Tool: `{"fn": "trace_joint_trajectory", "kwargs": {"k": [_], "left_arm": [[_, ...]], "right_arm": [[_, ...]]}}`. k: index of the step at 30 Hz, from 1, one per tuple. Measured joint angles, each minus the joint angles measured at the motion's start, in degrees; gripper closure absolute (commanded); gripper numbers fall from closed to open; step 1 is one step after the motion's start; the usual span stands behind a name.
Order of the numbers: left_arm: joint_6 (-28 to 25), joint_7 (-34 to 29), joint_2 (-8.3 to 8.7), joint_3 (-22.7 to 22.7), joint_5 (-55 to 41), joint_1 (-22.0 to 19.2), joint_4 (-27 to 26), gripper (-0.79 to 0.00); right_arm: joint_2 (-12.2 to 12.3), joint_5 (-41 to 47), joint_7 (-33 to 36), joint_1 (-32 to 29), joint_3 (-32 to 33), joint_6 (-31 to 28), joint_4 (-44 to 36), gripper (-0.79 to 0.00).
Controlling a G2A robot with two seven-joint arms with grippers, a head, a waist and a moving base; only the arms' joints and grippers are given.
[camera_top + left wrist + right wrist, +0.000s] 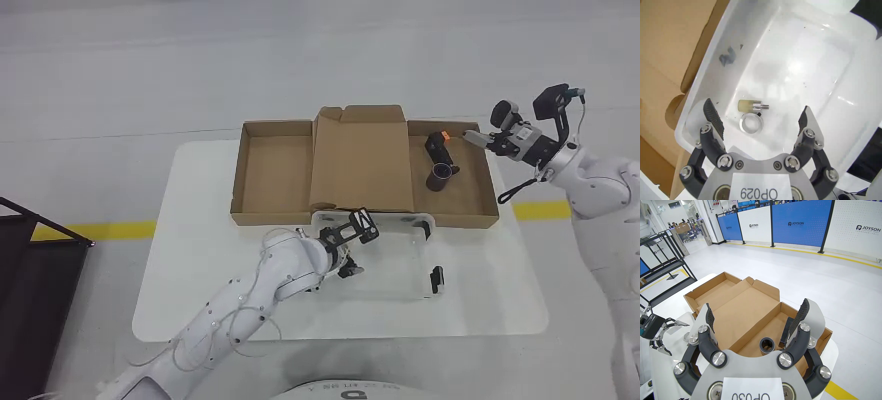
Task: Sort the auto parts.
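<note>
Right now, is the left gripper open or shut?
Open. In the left wrist view the left gripper has its jaws wide apart, holding nothing, above the metal ring lying in the white tray.

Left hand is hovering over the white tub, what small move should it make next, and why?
Probably lower the open left hand straight down: the small cream-and-silver threaded stud lies between its fingers, beside the silver metal ring on the floor of the white plastic tub, and neither is gripped yet.

The white rounded table (200, 250) is being overlooked from high above, while the white plastic tray (800, 56) is being viewed closely from the left wrist and the brown cardboard box (738, 313), shared with the top view, obliquely from the right wrist.
</note>
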Motion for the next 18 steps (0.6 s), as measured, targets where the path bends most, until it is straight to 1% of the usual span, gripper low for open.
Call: {"fn": "trace_joint_trajectory", "kwargs": {"k": [9,18], "left_arm": [[1.98,1.64,-1.29,2.25,1.53,-2.51,5.65,-0.785],[2.59,2.25,-2.41,3.32,0.53,-4.21,9.17,-0.785]], "right_arm": [[0.00,0.00,0.00,0.00,0.00,0.00,0.00,-0.785],[0.00,0.00,0.00,0.00,0.00,0.00,0.00,-0.785]]}}
